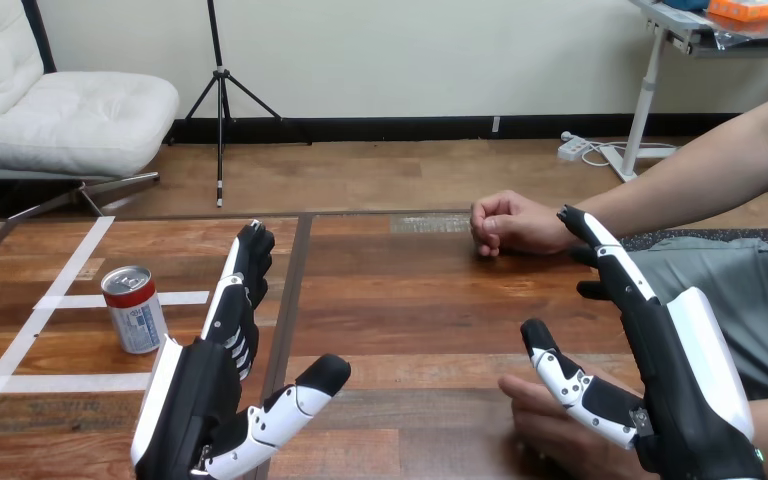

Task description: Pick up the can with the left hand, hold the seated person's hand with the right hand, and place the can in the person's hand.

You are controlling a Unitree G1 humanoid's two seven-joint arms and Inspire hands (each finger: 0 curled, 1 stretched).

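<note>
Can [135, 310], red and silver, upright on the wooden table [410, 300], well left of the dark seam [295, 290] in the tabletop, among white tape lines [70, 300], touched by nothing.

Left hand [215, 385] just left of the seam, between it and the can, close beside the can yet apart from it. Fingers straight, pointing away across the table; thumb spread to the right over the seam's near stretch. Wide open, holding nothing.

Right hand [660, 370] well right of the seam, raised on edge, white back shell turned to the right. Fingers straight, pointing away; thumb stretched left toward the seam. Wide open as well, holding nothing.

Person's far hand [515, 222] right of the seam, farther off than the can, loosely closed into a fist, resting on the table just left of the right hand's fingertips. Contact between the two impossible to tell.

Person's near hand [550, 420] right of the seam, low at the near edge, lying on the table under the right hand's thumb. No robot finger curled round it; touching or not, unclear.
</note>
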